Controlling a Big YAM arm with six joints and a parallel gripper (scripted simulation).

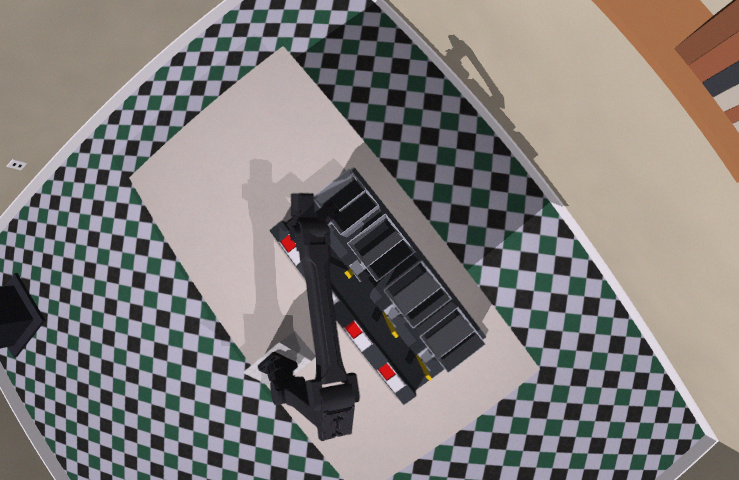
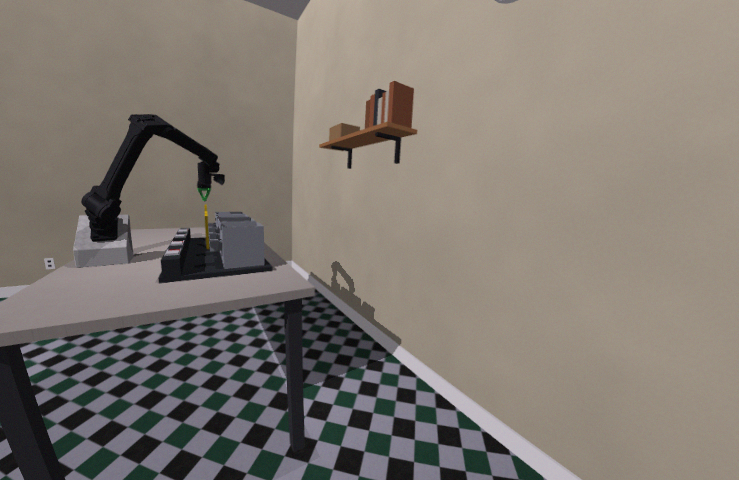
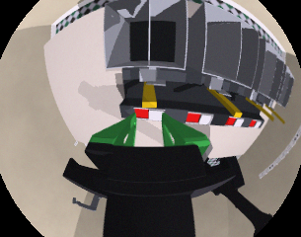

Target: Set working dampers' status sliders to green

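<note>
Four grey duct dampers (image 1: 353, 198) (image 1: 381, 246) (image 1: 418, 291) (image 1: 452, 336) stand in a row on a black base (image 1: 358, 300) (image 2: 211, 272). Three sliders in front show red (image 1: 289, 243) (image 1: 354, 329) (image 1: 386, 371); my arm hides another. My gripper (image 2: 203, 196) (image 3: 149, 117) has green fingers. It is partly open and empty, and hangs just above the tip of the end damper's yellow lever (image 2: 206, 226) (image 3: 149, 95), which stands upright. The other levers (image 1: 348, 273) (image 1: 390, 325) (image 1: 423, 367) stand upright too. In the wrist view the end damper (image 3: 153, 39) is straight ahead.
The arm's grey pedestal (image 2: 101, 249) stands on the table's long edge away from the wall. The base lies near the table's wall-side edge (image 2: 293, 283). A wall shelf (image 2: 370, 134) with books hangs high on the right. A dark box (image 1: 7, 316) stands on the floor.
</note>
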